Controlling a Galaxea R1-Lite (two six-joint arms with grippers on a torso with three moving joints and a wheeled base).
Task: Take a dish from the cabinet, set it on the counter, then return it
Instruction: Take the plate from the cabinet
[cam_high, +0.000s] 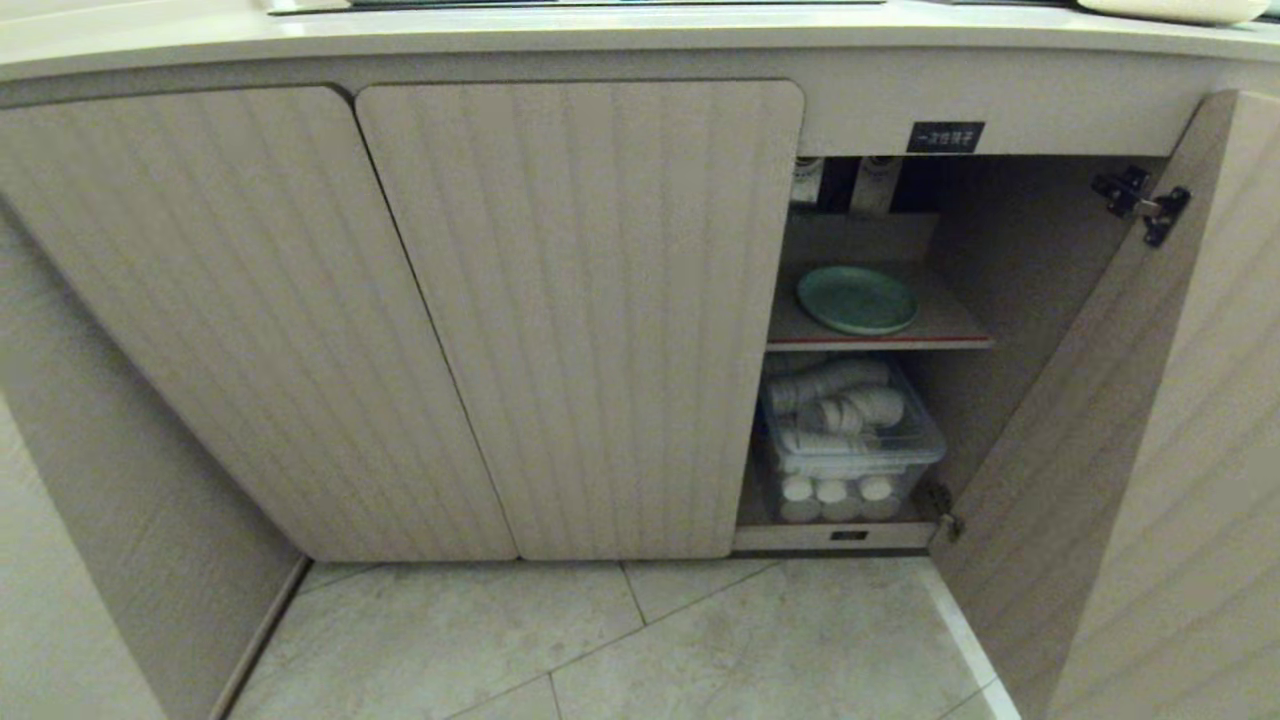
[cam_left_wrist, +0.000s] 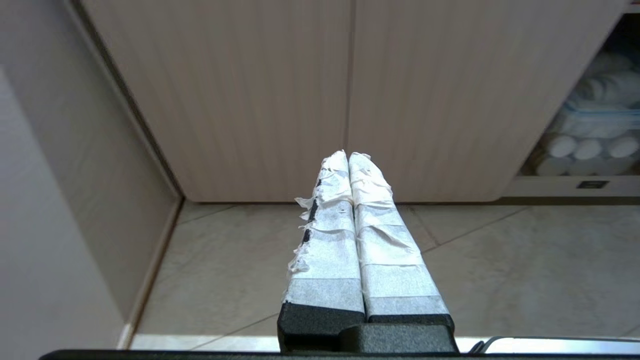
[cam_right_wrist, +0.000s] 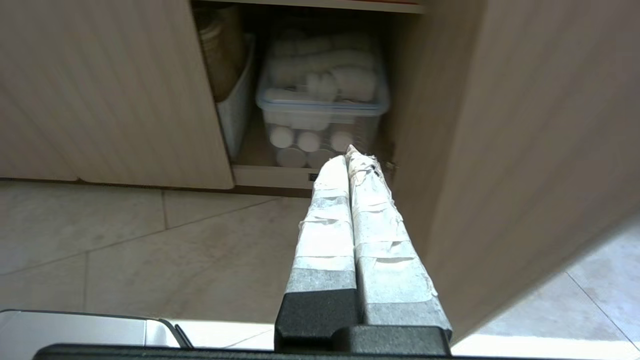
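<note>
On the left, two closed light beige ribbed doors (cam_high: 420, 320) with rounded corners fill the front under the long cream-beige surface (cam_high: 600, 35). The left claw (cam_left_wrist: 348, 156), tape-wrapped, hangs low over the pale tiled floor (cam_high: 620, 640) facing those doors, its fingers pressed together and holding nothing.

To the right the cabinet (cam_high: 870, 110), marked by a small black label (cam_high: 945, 137), stands open, its ribbed door (cam_high: 1130, 420) swung out on the far right. The dish (cam_high: 857, 299), a round, shallow, mint-green plate, lies flat on the upper red-edged shelf (cam_high: 880, 343), a little left of that shelf's middle. Below it sits a clear plastic lidded box (cam_high: 850, 440) of white cups. The right claw (cam_right_wrist: 348, 152), also taped, points at that box from low down, fingers together, empty.

Judging from this, the task is at its first step: nothing is grasped yet. The next move calls for the right claw to open, rise to shelf height, and reach in between the closed door and the open one to take the plate's near rim.
</note>
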